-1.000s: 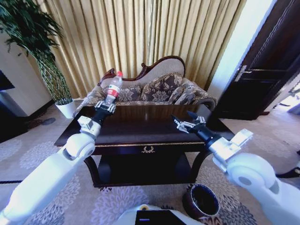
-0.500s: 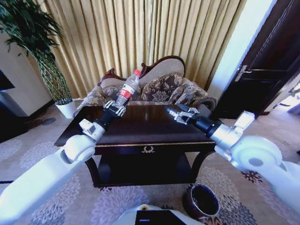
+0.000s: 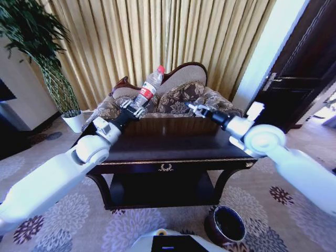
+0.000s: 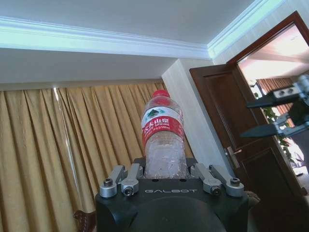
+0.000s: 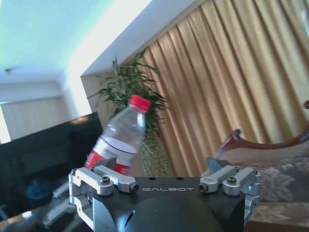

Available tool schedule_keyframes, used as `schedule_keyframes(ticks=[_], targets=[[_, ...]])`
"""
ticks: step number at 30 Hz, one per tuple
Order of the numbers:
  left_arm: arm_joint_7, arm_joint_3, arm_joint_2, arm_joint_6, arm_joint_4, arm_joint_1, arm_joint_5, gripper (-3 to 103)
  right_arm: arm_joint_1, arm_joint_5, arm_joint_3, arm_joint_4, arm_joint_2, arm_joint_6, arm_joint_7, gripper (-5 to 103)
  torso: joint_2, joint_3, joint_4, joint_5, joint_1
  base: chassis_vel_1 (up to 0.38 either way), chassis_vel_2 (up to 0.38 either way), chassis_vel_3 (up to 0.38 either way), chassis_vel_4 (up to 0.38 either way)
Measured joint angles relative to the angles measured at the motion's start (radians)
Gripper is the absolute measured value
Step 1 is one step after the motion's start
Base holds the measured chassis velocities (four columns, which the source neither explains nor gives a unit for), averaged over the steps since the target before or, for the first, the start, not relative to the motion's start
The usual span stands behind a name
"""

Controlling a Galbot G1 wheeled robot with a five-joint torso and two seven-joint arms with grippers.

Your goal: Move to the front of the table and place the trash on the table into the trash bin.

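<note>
While left tool (image 3: 131, 108) grips bottle (image 3: 149, 87) | right tool (image 3: 192, 108) open

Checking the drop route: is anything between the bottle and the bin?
Yes. The left tool holds the bottle over the far side of the table; the bin stands on the floor at the near side, so the tabletop lies between.

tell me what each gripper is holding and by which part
The left gripper holds the bottle by its lower body, cap up. The right gripper is open and holds nothing.
</note>
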Motion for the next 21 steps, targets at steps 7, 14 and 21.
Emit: schedule_keyframes(ticks=[7,14,21], targets=[[-0.021,0.102,-0.015,0.003,0.005,-0.076,-0.011,36,0.030,-0.003,-0.031,0.009,0.026,-0.015,-0.016,100,0.000,0.000,-0.0005,0.0002,0.000,0.000,0.000,0.000,0.000],[-0.035,0.206,-0.032,0.008,-0.001,-0.161,-0.020,36,0.022,-0.012,-0.028,0.014,0.045,-0.015,-0.024,100,0.000,0.000,-0.0004,0.0003,0.000,0.000,0.000,0.000,0.000],[-0.054,0.267,-0.051,0.017,-0.002,-0.217,-0.031,36,0.014,-0.017,-0.008,0.008,0.048,-0.015,-0.030,100,0.000,0.000,-0.0004,0.0003,0.000,0.000,0.000,0.000,0.000]])
